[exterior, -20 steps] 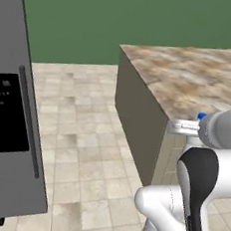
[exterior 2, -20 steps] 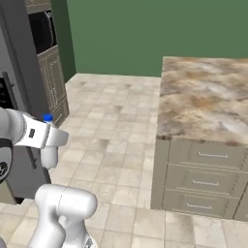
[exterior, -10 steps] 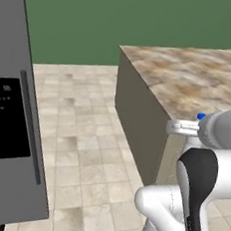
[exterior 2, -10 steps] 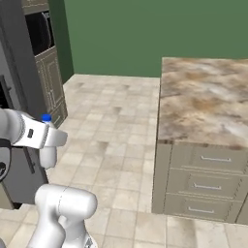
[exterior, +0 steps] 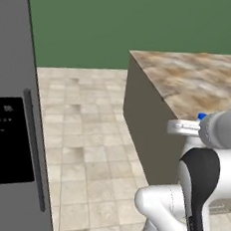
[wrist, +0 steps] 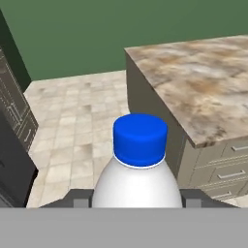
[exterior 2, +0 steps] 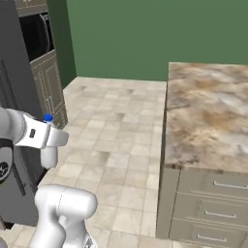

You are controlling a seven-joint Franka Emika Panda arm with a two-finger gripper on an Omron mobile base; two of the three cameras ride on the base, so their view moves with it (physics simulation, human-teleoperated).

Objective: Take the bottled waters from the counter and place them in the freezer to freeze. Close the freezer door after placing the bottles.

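tool (wrist: 137,201) is closed on the white bottle (wrist: 137,181), gripping its body below the blue cap (wrist: 140,139). judged light, smooth, slippery; hold mid-body, upright.

Bottle (wrist: 137,181) – smooth whitish plastic, matt cap; counter (wrist: 203,85) – marbled stone.

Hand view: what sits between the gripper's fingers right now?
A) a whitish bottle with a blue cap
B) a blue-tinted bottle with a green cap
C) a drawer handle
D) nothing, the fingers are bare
A: the whitish bottle with its blue cap stands upright between the two dark fingers of the gripper, with the counter behind it.
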